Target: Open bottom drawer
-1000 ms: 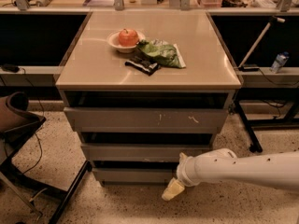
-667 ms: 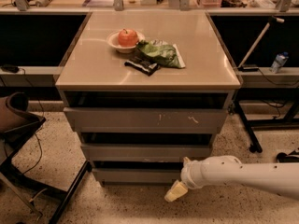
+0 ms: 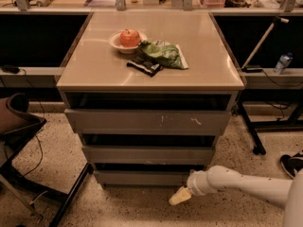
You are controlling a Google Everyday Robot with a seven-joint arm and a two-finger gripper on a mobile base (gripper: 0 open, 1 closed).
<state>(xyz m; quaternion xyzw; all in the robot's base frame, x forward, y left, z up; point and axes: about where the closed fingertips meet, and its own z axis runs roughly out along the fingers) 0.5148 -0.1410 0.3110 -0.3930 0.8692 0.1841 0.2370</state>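
Where the white arm (image 3: 246, 186) comes in from the lower right, its claw (image 3: 181, 196) hangs low over the speckled floor (image 3: 128, 207), just in front of and slightly below the right part of the bottom drawer (image 3: 142, 177). The claw is open; whether it touches the drawer front cannot be told. The bottom drawer is the lowest of three grey fronts in the cabinet, plain and without a handle, with a dark gap above it. Over it sits the middle drawer (image 3: 147, 154), and above that the top drawer (image 3: 142, 121), whose front carries white scratch marks.

On the tabletop (image 3: 203, 56) stands a pale bowl (image 3: 117, 43) with a red apple (image 3: 130, 37) in it. Just beside the bowl lies a green bag (image 3: 163, 55), and a dark packet (image 3: 144, 66) lies against the bag's near edge. A chair (image 3: 14, 122) stands to the left of the cabinet, and a small bottle (image 3: 282, 63) rests on the ledge at far right.
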